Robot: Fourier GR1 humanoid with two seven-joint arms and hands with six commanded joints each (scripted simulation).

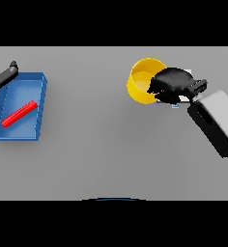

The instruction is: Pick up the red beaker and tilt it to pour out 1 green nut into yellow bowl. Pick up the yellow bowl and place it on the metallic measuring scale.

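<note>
Desk (pixel 106 154) surface lies nearest, grey and bare in front. Beyond it, on the left, a blue tray (pixel 38 111) holds a red stick-like thing (pixel 19 114) lying flat and slantwise; whether this is the red beaker on its side I cannot tell, and no green nut shows anywhere. The left hand (pixel 5 75) sits at the tray's far left corner, fingers straight and relaxed, holding nothing.

On the right, the right arm reaches in to the yellow bowl (pixel 140 82). The right hand (pixel 171 84) is at the bowl's right rim, dark fingers curled over its edge, so it appears to be grasping the bowl. A small pale patch (pixel 183 99) peeks out beneath the hand; it may be the scale, but too little shows to be sure.

Judging by this, the pouring step seems finished or skipped, and the bowl step is in hand. The bowl stands to the left of the pale patch, not on it, so it seems it has yet to be set on the scale.
</note>
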